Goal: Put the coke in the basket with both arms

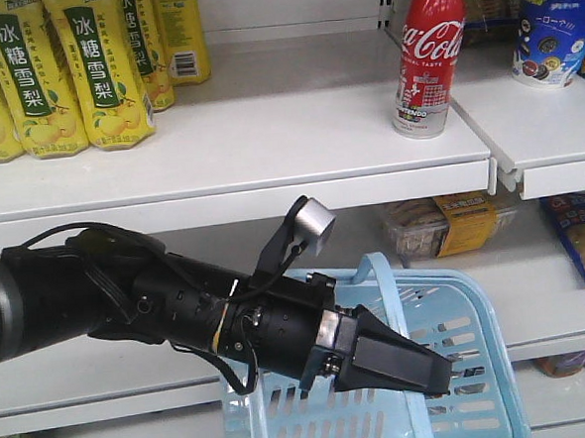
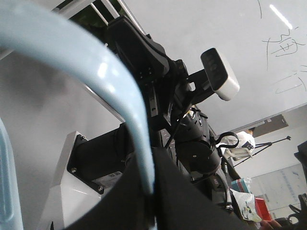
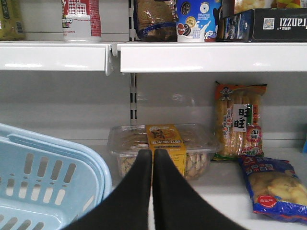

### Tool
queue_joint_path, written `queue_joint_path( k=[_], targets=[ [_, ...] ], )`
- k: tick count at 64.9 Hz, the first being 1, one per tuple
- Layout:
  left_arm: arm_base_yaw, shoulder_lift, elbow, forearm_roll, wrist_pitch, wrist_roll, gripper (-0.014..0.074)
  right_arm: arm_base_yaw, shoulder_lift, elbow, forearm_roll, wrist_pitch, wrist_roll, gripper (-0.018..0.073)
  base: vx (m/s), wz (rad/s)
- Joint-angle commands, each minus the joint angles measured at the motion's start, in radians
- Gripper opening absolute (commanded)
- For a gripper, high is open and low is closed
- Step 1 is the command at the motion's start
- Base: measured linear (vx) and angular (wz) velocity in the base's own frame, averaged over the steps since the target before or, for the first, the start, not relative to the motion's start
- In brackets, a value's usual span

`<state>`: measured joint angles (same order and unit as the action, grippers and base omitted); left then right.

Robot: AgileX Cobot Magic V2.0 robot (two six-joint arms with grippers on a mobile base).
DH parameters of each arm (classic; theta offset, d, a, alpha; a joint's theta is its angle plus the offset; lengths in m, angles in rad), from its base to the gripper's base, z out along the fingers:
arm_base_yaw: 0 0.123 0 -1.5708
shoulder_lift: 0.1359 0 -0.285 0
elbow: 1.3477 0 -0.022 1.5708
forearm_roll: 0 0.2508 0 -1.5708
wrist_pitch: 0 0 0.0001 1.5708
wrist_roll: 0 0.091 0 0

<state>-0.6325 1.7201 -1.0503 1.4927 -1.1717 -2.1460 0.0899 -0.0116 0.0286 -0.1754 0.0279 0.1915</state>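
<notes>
The coke (image 1: pixel 429 52), a red Coca-Cola bottle with a pale lower part, stands upright on the upper shelf at the right. Only its bottom (image 3: pixel 80 21) shows in the right wrist view. The light-blue basket (image 1: pixel 476 302) hangs lower in front of the shelves. My left gripper (image 1: pixel 431 372) is shut on one of its thin handles, and the handle (image 2: pixel 96 72) runs down into the pinched jaws of the left gripper (image 2: pixel 151 191). My right gripper (image 3: pixel 152 153) is shut on nothing, just right of the basket (image 3: pixel 43 172) and well below the coke.
Yellow pear-drink bottles (image 1: pixel 65 74) fill the upper shelf's left side. A blue cup (image 1: pixel 554 24) stands right of the coke. On the lower shelf are a clear snack box (image 3: pixel 192 143), a cracker pack (image 3: pixel 240 120) and a blue snack bag (image 3: pixel 273 187). The white shelf edge (image 1: pixel 271 195) juts out above the basket.
</notes>
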Motion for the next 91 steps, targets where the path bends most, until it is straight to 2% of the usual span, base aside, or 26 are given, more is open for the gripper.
queue_joint_path(
  k=[1,23,27,35,38,47,54,58,64,70,74,78,81,91],
  targets=[
    [-0.006,-0.054,-0.024,-0.077,-0.202,0.003,-0.0005,-0.007,-0.011,0.019,-0.003,-0.076,-0.004,-0.0005,0.00,0.00],
    [-0.006,-0.054,-0.024,-0.077,-0.202,0.003,-0.0005,-0.007,-0.011,0.018,0.020,-0.112,0.022,-0.0005,0.00,0.00],
    [-0.006,-0.054,-0.024,-0.077,-0.202,0.003,-0.0005,-0.007,-0.011,0.018,0.072,-0.144,0.084,-0.0005,0.00,0.00],
    [-0.006,-0.054,-0.024,-0.077,-0.202,0.003,-0.0005,-0.007,-0.011,0.016,0.260,-0.211,0.274,-0.0005,0.00,0.00],
    [-0.006,-0.054,-0.024,-0.077,-0.202,0.003,-0.0005,-0.007,-0.011,0.005,0.286,-0.221,0.331,-0.0005,0.00,0.00],
    [-0.006,-0.054,-0.024,-0.077,-0.202,0.003,-0.0005,-0.007,-0.011,-0.087,0.193,-0.208,0.348,0.0000,0.00,0.00],
    [-0.006,-0.054,-0.024,-0.077,-0.202,0.003,-0.0005,-0.007,-0.011,-0.205,0.069,-0.105,0.348,0.0065,0.00,0.00],
    [-0.006,-0.054,-0.024,-0.077,-0.202,0.003,-0.0005,-0.007,-0.011,-0.281,0.028,-0.039,0.346,0.0143,0.00,0.00],
    [-0.006,-0.054,-0.024,-0.077,-0.202,0.003,-0.0005,-0.007,-0.011,-0.350,-0.010,0.013,0.336,0.0321,0.00,0.00],
    [-0.006,-0.054,-0.024,-0.077,-0.202,0.003,-0.0005,-0.007,-0.011,-0.378,-0.065,-0.012,0.336,0.0488,0.00,0.00],
    [-0.006,-0.054,-0.024,-0.077,-0.202,0.003,-0.0005,-0.007,-0.011,-0.380,-0.088,-0.083,0.343,0.0543,0.00,0.00],
    [-0.006,-0.054,-0.024,-0.077,-0.202,0.003,-0.0005,-0.007,-0.001,-0.389,-0.072,-0.121,0.368,0.0566,0.00,0.00],
    [-0.006,-0.054,-0.024,-0.077,-0.202,0.003,-0.0005,-0.007,0.020,-0.407,-0.067,-0.099,0.395,0.0564,0.00,0.00],
    [-0.006,-0.054,-0.024,-0.077,-0.202,0.003,-0.0005,-0.003,0.186,-0.528,-0.093,0.011,0.352,0.0563,0.00,0.00]
  ],
)
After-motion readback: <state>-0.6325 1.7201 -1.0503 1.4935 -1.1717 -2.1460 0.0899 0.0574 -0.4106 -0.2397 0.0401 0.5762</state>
